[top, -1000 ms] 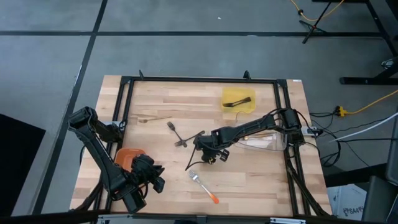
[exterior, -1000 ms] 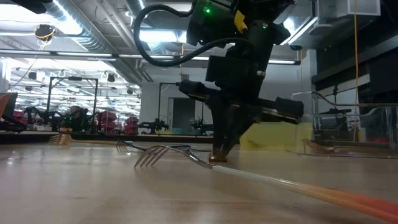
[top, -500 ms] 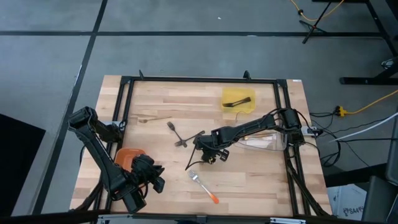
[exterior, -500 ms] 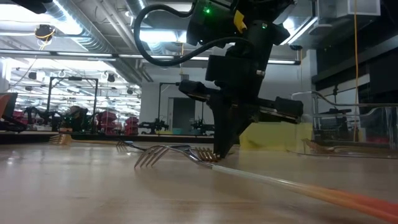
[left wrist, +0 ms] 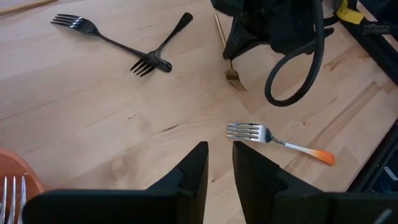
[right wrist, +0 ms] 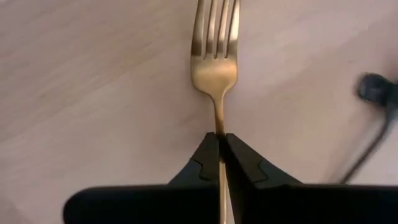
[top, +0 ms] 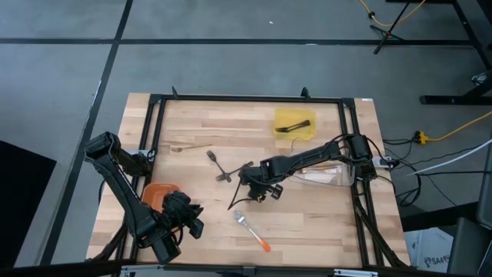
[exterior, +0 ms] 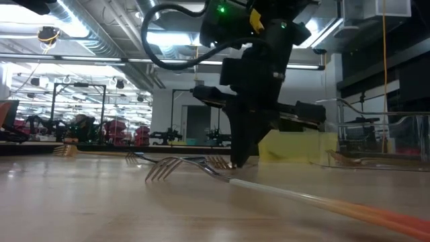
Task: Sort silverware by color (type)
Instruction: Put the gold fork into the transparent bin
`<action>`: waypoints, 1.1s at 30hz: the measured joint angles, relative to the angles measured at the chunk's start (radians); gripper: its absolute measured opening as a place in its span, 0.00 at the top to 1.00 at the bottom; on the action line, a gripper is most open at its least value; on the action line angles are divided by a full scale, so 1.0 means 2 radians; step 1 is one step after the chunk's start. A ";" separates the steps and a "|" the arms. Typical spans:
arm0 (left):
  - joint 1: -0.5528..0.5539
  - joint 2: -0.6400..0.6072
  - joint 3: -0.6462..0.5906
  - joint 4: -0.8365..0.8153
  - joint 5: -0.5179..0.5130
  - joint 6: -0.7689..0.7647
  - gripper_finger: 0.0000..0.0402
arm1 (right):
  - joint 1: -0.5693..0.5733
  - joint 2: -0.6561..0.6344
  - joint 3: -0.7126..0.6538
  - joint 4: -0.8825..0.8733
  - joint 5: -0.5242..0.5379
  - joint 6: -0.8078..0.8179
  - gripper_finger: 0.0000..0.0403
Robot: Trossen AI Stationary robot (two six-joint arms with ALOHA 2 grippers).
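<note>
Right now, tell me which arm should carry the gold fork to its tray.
Right. Its pincer is already shut on the gold fork at mid-table, with the clear tray close behind it. The left pincer waits empty near the orange tray.

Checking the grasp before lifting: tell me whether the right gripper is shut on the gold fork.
Shut on it. The right gripper pinches the gold fork by its neck, fingers together either side.

A gold fork (right wrist: 214,68) lies on the pale striped wood table (top: 231,127). Two black forks (left wrist: 134,50) cross. A silver fork (left wrist: 273,138) has an orange handle tip. The trays are yellow (top: 294,124), orange and clear (top: 157,192).
</note>
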 joint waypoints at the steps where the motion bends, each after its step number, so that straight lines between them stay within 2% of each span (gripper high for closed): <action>1: 0.000 0.000 0.000 0.000 0.000 0.000 0.83 | 0.000 -0.001 0.007 -0.007 0.001 0.006 1.00; 18: 0.000 0.000 0.000 -0.005 -0.002 0.000 0.83 | 0.000 -0.006 0.179 -0.160 0.003 0.049 1.00; 24: 0.000 0.000 0.000 -0.010 -0.034 0.001 0.83 | 0.000 -0.007 0.243 -0.225 0.003 0.082 1.00; 29: 0.010 0.000 0.000 -0.007 -0.069 0.059 0.83 | 0.000 -0.007 0.277 -0.287 0.003 0.112 1.00; 33: 0.028 0.000 0.000 -0.005 -0.078 0.108 0.83 | 0.000 -0.007 0.280 -0.317 0.003 0.143 1.00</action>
